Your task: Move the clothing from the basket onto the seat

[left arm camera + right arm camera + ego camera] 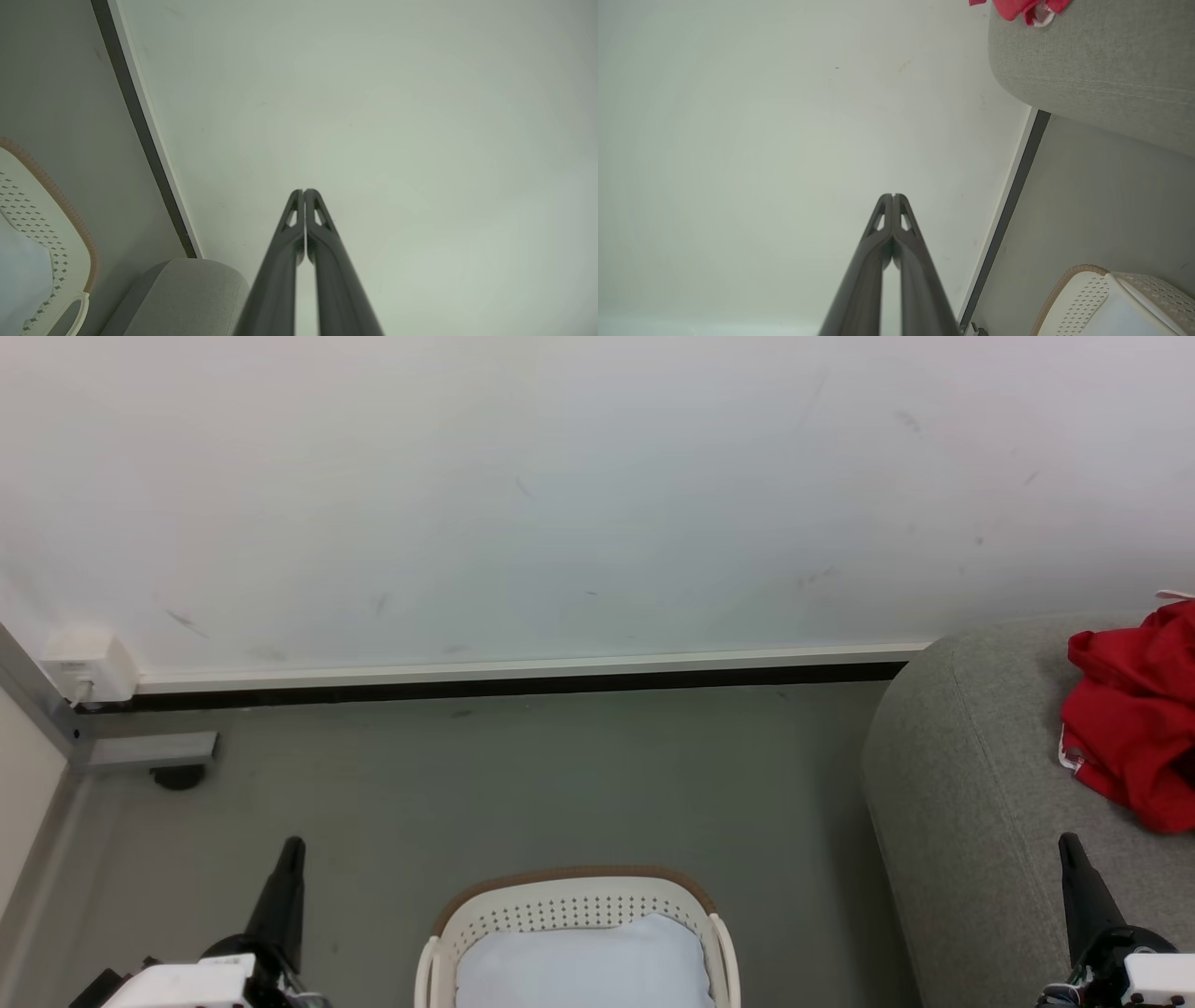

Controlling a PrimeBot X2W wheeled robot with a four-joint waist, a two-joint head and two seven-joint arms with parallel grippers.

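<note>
Clothing crumpled on seat, basket upright

i read this as a plain living-room corner: grey fabric sofa, cream laundry basket on a plain grey floor, scuffed white wall with a skirting strip and a wall socket

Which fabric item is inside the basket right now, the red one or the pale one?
The pale cushion lies in the basket; the red clothing lies crumpled on the grey seat, to the basket's right.
</note>
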